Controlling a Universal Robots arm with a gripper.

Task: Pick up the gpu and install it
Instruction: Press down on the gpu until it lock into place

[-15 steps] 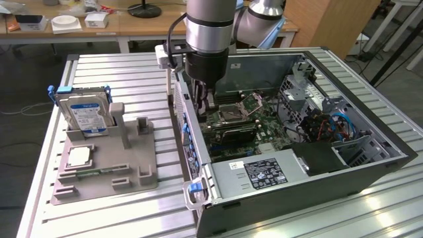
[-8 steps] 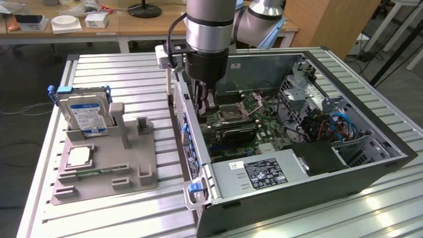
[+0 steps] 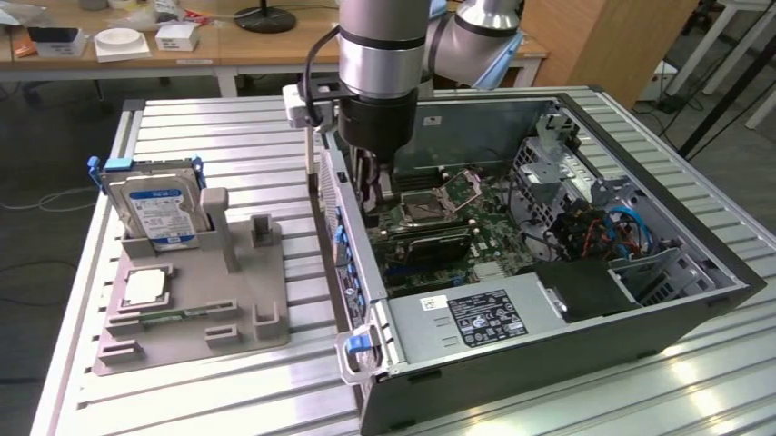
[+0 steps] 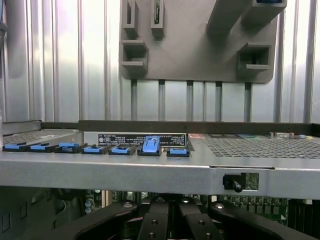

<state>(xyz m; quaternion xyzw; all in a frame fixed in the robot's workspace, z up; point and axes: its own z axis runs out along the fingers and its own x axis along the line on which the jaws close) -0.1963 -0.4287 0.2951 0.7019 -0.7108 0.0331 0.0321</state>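
The gripper (image 3: pixel 371 186), jaws closed together, sits inside the computer case (image 3: pixel 679 318) directly over the gpu (image 3: pixel 419 238), a light, stiff, fragile card best held by its board edges.

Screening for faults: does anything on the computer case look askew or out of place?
One blue clip in the row along the case edge stands raised while its neighbours lie flat. Nothing else looks damaged or spilled.

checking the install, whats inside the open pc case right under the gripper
Inside the computer case, the gripper hangs shut over the motherboard, beside the empty CPU socket. A dark card lies below it. The arm covers whatever sits directly beneath the fingertips.
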